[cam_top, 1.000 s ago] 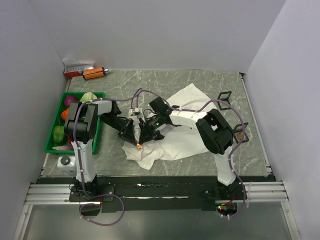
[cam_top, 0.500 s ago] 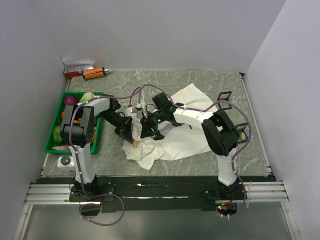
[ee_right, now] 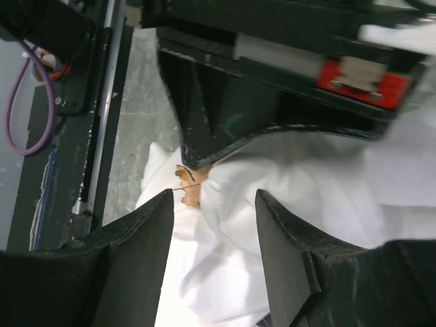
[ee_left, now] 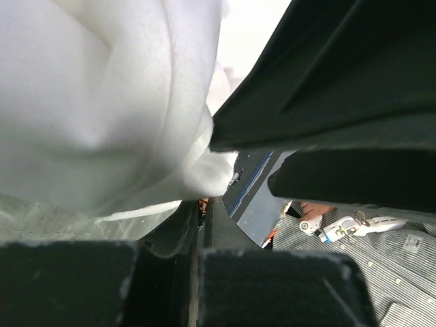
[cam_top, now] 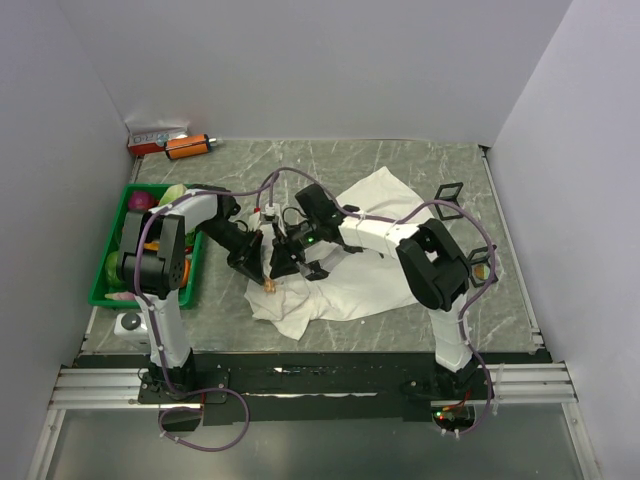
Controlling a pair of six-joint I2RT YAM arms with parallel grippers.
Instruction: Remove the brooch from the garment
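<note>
The white garment point(cam_top: 350, 260) lies crumpled in the middle of the table. The brooch point(ee_right: 191, 184), a tiny orange-gold trinket, sits at a fold near the garment's left edge, with a thin pin sticking out to its left; it also shows in the top view point(cam_top: 271, 287). My left gripper point(cam_top: 264, 279) is shut, and its black fingertips point(ee_right: 197, 158) pinch the brooch's top. In the left wrist view an orange speck point(ee_left: 202, 202) shows between the closed jaws, with the garment point(ee_left: 102, 102) above. My right gripper point(ee_right: 214, 204) is open over the cloth, its jaws on either side of the brooch.
A green bin point(cam_top: 100, 292) of fruit and vegetables stands at the left. An orange-and-black cylinder point(cam_top: 188, 146) and a small box lie at the back left. Black square frames point(cam_top: 450, 192) lie at the right. A white round object point(cam_top: 130, 322) sits near the left arm's base.
Both grippers have shifted slightly to the left over the garment's left edge. The left arm's upper link has moved only a little. The brooch stays between the left jaws.
</note>
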